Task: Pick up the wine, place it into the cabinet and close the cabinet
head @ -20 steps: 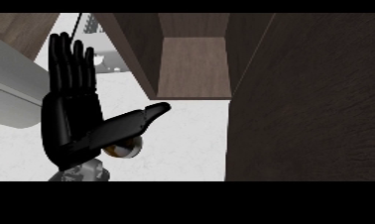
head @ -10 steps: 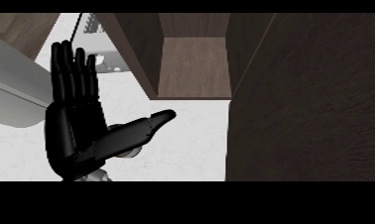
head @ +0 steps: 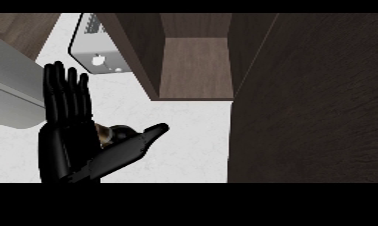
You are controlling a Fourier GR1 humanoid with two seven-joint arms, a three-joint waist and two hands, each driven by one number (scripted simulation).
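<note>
cabinet door (head: 310, 100): dark wood panel filling the view from 1 to 5 o'clock, swung open toward the viewer. It hides whatever is behind it, the right arm included if it is there. Risk: closing it calls for a hand that cannot be seen now, so a blind push may miss the edge or catch the counter.

cabinet (head: 193, 65): open compartment at 12 o'clock, side walls dark, floor panel brown and bare in the part that shows. Risk: the opening is narrow between the left wall and the door, so a tall bottle carried in tilted may strike the wall or the front lip.

counter (head: 192, 135): white marbled top at the centre and 6 o'clock.

left hand (head: 70, 140): at 8 o'clock, released, fingers straight and pointing up, thumb stretched toward 3 o'clock; it grasps nothing. It looks to be moving.

toaster (head: 96, 45): white appliance at 11 o'clock, just left of the cabinet wall. Risk: a wide leftward swing toward the cabinet may clip it.

wine (head: 111, 134): only a small brown rounded bit shows at 8 o'clock, behind the left hand's palm and thumb; I judge it to be the bottle but cannot be sure, nor tell if it stands upright. Risk: the palm is close beside it, so a sideways move may knock it over before any grasp.

right hand: not seen anywhere.
</note>
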